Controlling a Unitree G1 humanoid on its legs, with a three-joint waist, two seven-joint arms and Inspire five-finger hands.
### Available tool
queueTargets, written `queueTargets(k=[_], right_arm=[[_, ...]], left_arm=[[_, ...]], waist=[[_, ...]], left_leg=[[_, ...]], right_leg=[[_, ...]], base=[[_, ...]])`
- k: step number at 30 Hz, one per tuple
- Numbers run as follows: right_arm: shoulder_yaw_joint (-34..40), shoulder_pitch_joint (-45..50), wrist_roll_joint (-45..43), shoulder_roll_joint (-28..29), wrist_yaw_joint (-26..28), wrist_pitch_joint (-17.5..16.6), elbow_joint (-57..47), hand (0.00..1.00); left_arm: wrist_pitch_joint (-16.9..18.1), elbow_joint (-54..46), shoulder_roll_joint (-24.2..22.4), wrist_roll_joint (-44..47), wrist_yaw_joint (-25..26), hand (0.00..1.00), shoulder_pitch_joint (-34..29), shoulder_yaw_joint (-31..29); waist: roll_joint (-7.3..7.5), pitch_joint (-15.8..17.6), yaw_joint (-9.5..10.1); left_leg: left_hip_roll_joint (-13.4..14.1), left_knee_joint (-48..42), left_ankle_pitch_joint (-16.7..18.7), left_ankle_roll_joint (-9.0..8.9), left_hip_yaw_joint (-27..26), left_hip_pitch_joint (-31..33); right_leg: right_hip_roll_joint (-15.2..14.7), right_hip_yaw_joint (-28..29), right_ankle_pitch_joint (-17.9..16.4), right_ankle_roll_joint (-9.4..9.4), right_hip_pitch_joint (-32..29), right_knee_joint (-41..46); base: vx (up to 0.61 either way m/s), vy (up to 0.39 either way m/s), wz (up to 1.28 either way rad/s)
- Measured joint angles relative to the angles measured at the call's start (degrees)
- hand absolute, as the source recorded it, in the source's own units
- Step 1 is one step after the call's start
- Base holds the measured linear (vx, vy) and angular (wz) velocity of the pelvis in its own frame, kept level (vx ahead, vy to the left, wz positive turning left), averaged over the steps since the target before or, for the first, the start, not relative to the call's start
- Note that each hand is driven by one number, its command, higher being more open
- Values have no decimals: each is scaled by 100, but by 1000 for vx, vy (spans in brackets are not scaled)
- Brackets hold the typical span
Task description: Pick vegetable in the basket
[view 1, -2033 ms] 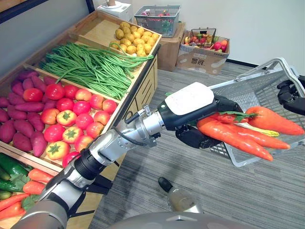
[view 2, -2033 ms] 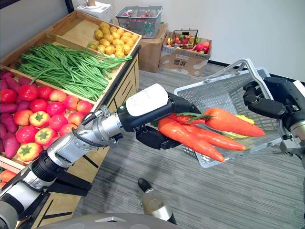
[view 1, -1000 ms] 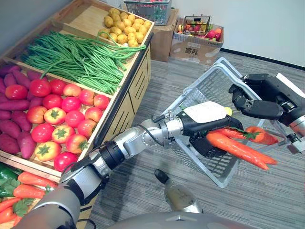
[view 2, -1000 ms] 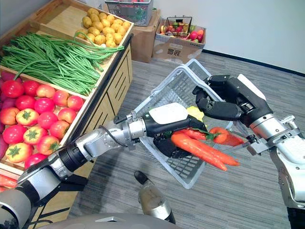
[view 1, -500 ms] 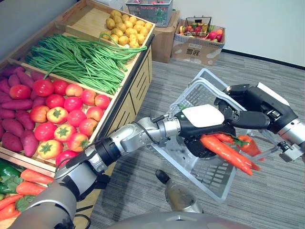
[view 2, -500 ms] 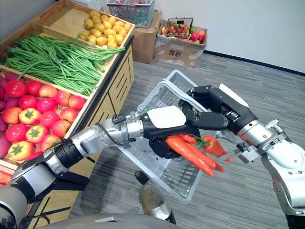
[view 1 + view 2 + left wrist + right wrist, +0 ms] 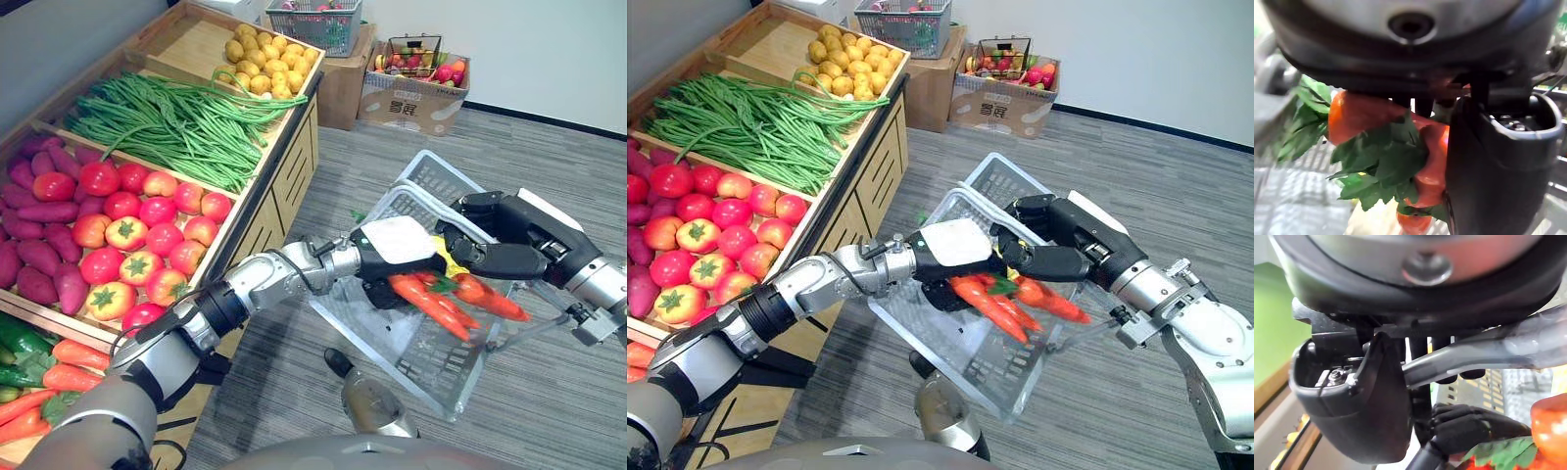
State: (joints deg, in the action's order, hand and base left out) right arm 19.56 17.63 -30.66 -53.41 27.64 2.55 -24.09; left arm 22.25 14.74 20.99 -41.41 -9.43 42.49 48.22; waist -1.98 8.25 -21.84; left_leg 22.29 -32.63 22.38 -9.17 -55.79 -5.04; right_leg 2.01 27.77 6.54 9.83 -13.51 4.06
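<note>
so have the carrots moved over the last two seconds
Yes. Against the wooden stand, the carrots in the left hand have come down and slightly towards it, into the basket held by the right hand.

A greengrocer's shop, or a mock-up of one. A tiered wooden display stand (image 7: 279, 191) takes the left of the frame, its compartments sorted by kind: long green beans (image 7: 176, 122), red tomatoes (image 7: 137, 235), purple sweet potatoes (image 7: 37, 211) and orange carrots (image 7: 59, 377) at lower left. A white plastic-mesh shopping basket (image 7: 421, 362) shows right of centre. A grey wire basket (image 7: 318, 22) and a brown cardboard box of mixed fruit (image 7: 407, 103) stand along the top edge.
</note>
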Motion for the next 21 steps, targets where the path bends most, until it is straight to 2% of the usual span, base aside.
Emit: queueTargets(k=[6, 10, 15, 21], right_arm=[[12, -19, -37, 158, -12, 0, -145, 0], [14, -27, -181, 274, -35, -1, -216, 0], [13, -23, -221, 389, -4, -1, -382, 0], [12, -20, -233, 389, 67, -1, -520, 0]], left_arm=[[-23, 497, -133, -3, 91, 0, -1, -463], [-187, 848, -199, -2, 234, 0, 1, -909], [-378, 1261, -200, -2, 300, 0, 2, -1028], [-393, 1351, -197, -2, 300, 0, 11, -1095]], waist=[[-17, -3, 14], [-17, -3, 42], [-17, -2, 107], [-11, 1, 109]], left_leg=[[39, -37, 0, 8, 64, 71], [36, -39, -1, 11, 94, 75], [32, -40, -6, 19, 98, 80], [33, -40, -8, 22, 99, 79]], right_leg=[[7, -59, 15, -16, -29, 9], [6, -87, 12, -20, -30, 54], [4, -90, 11, -23, -40, 64], [6, -90, 10, -23, -41, 62]], base=[[-2, 13, 4], [8, 29, 3], [1, 13, 0], [5, 12, 0]])
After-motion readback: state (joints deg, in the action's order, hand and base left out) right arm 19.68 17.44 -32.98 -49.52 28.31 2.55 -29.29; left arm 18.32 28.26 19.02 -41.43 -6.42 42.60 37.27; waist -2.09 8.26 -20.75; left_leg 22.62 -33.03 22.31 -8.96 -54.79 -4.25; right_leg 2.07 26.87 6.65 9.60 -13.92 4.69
